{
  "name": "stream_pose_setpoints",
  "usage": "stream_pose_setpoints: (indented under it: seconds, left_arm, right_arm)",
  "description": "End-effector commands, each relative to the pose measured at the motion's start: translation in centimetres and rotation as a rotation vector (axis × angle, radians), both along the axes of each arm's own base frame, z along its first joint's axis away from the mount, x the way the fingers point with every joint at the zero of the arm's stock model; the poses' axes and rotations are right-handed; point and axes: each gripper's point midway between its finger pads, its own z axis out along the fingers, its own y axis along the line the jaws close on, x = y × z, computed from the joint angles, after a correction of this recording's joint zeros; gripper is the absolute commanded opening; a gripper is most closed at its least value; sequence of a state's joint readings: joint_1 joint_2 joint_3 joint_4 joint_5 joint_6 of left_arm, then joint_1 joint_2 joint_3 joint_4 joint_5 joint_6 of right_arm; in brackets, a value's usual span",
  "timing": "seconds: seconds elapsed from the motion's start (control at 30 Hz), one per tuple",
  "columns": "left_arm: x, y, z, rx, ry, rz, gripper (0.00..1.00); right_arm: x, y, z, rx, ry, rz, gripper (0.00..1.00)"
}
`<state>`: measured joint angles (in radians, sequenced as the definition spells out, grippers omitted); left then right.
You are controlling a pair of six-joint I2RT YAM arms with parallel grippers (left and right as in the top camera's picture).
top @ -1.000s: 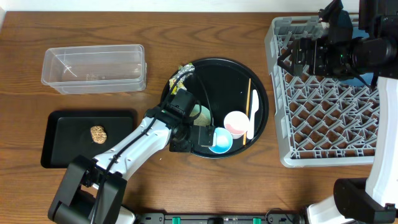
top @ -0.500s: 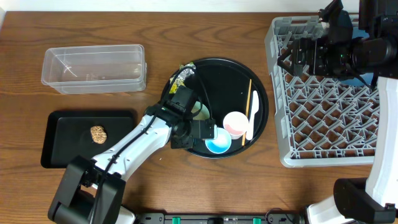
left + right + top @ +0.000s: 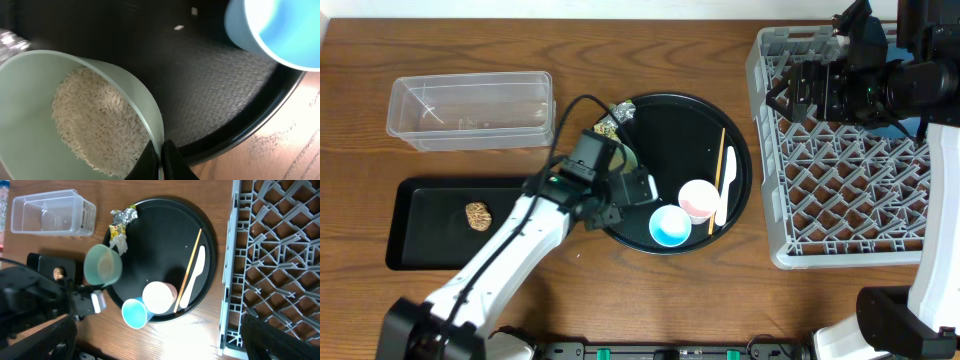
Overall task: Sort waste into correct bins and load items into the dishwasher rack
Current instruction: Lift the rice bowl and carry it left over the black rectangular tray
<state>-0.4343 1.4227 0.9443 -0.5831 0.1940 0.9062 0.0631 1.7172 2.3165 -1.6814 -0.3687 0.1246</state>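
while the left jaws clamp the pale green bowl (image 3: 27, 95), the right jaws stand apart.

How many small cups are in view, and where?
2. The pink cup sits on the round black tray beside the white knife; the light blue cup stands next to it, near the tray's front rim. The right arm hides part of the rack.

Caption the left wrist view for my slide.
Left gripper pinches the rim of the pale green bowl, rice grains inside, over the round black tray edge.
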Motion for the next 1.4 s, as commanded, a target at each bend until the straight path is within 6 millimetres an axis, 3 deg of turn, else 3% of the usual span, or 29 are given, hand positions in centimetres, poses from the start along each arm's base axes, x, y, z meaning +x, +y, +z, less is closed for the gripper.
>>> stream_pose_setpoints:
  seconds: [0.0,0.33,0.5,0.67,0.97,1.17,1.37]
  left_arm:
    - [1.1,0.3,3.3,-0.076,-0.069,0.115,0.06]
    - [1.3,3.0,11.6,-0.354,-0.203,0.462,0.06]
    - [1.5,5.9,13.8,-0.466,-0.217,0.668,0.06]
    - [1.9,9.4,13.6,-0.521,-0.186,0.876,0.06]
    - [1.9,14.0,12.6,-0.491,-0.179,1.033,0.06]
    - [2.6,15.1,11.2,-0.552,-0.089,1.070,0.06]
    - [3.3,17.8,9.7,-0.611,-0.017,1.153,0.06]
  right_arm:
    - [-0.2,0.3,0.1,-0.003,-0.007,0.017,0.99]
    - [-0.2,0.3,0.1,-0.003,-0.007,0.017,0.99]
    - [-0.2,0.3,0.1,-0.003,-0.007,0.017,0.99]
    - [-0.2,0.3,0.1,-0.003,-0.007,0.017,0.99]
    - [-0.2,0.3,0.1,-0.003,-0.007,0.017,0.99]
    - [-0.2,0.3,0.1,-0.003,-0.007,0.017,0.99]
    - [-0.2,0.3,0.1,-0.003,-0.007,0.017,0.99]
